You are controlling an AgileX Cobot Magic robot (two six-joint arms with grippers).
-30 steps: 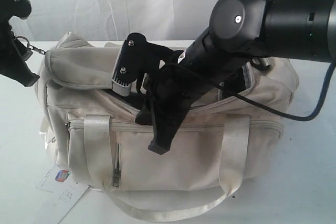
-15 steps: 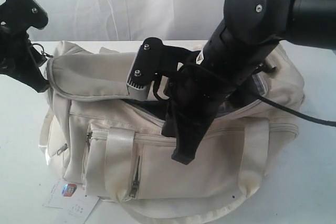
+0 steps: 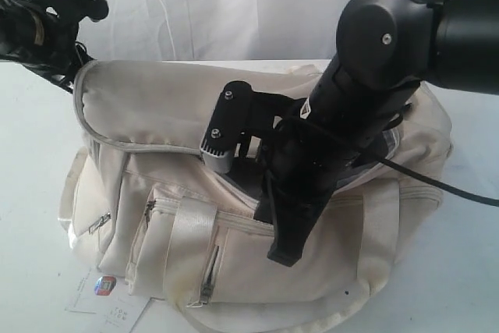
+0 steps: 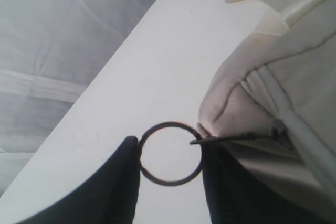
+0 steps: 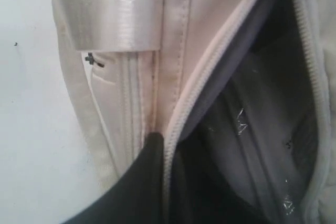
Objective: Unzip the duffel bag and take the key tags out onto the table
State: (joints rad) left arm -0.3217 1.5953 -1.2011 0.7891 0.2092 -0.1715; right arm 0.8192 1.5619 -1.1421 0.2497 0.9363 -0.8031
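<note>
Your left gripper [image 4: 169, 153] clamped on metal ring [image 4: 168, 124] at duffel bag [image 3: 312, 271] end; your right gripper [image 3: 284, 253] pincer together, against open zip [image 5: 189, 103] edge; bag mid table [image 3: 31, 161].

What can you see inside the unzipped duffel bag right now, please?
Through the open zip of the duffel bag, only dark grey lining shows. No key tags are visible; the right arm covers part of the opening, and deeper parts are dark.
</note>
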